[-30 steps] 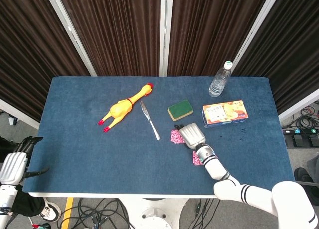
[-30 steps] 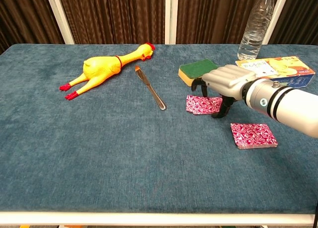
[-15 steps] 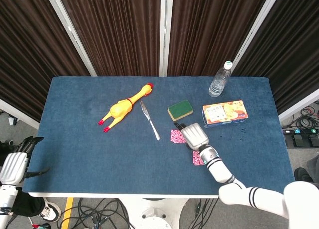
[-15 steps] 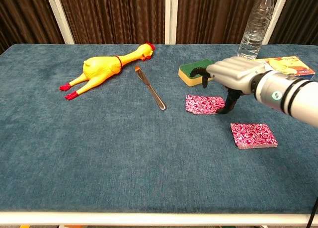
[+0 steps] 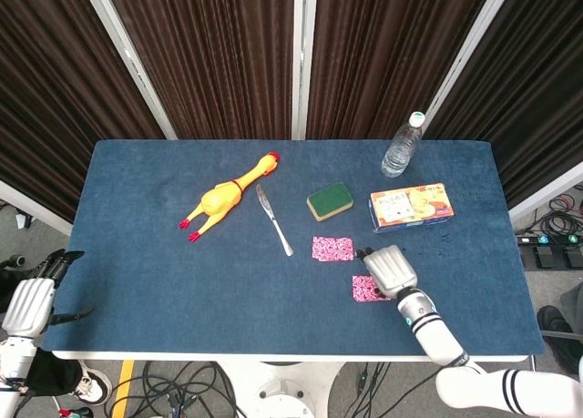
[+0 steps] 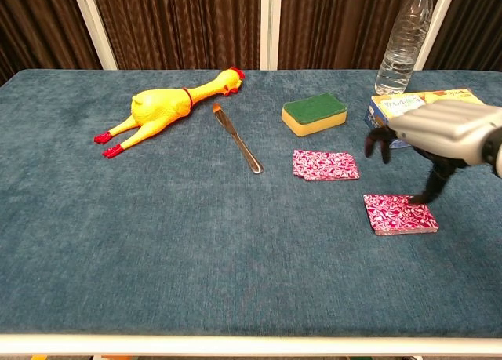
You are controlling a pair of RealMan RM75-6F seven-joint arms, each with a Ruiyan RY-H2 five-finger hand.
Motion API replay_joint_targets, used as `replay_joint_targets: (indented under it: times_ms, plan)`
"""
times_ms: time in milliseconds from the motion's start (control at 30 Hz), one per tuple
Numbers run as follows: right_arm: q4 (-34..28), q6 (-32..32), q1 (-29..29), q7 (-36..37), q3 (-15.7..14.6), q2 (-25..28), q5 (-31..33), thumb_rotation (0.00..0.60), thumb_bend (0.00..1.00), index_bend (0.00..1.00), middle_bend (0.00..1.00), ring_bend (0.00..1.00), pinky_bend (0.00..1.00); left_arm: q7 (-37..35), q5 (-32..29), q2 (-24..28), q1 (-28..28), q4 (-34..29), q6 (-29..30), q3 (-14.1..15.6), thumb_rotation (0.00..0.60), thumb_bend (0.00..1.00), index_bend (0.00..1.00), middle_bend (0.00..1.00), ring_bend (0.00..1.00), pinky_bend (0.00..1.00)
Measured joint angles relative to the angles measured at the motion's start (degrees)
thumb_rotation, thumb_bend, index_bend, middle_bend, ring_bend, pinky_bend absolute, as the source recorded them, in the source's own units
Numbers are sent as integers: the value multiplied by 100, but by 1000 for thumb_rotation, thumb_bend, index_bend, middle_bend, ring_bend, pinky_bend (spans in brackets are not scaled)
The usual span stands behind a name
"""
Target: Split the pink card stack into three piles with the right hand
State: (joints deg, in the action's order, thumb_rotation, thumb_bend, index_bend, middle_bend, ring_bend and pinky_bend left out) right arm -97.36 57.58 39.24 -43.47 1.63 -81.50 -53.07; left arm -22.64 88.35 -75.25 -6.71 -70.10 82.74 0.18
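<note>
Two pink patterned card piles lie on the blue table [image 6: 157,219]. The thin pile [image 6: 325,165] [image 5: 332,249] sits just in front of the green sponge. The thicker stack [image 6: 400,214] [image 5: 366,290] lies nearer the front edge, to the right. My right hand [image 6: 439,136] [image 5: 390,270] hovers over the stack's far right side, holding nothing, with its fingers [image 6: 380,145] spread. Its thumb tip reaches down to the stack's far edge. My left hand [image 5: 32,301] hangs off the table's left front corner with nothing in it.
A yellow rubber chicken [image 6: 161,107] and a knife [image 6: 238,140] lie at the left middle. A green sponge [image 6: 314,112], a snack box [image 5: 411,206] and a water bottle [image 6: 404,38] stand behind the cards at the right.
My right hand has left the thin pile, which stays by the sponge, and moved right and toward the front edge until it is over the thicker stack. My left hand barely moved.
</note>
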Motion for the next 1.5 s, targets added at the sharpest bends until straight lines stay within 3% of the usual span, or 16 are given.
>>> replay_joint_targets:
  times_ms: [467,1500]
  plan:
    - [349,-90,-47,193,-184,-235,69,600,55,269,310,836,927,-39,-12,-9,15,28,38,-16,600,35,157,154,64,179]
    - [244,19,-76,219,-291,-267,-15,600,57,322,302,836,926,-2,17,35,0,-49,57,-17,600,34,157,154,64,179]
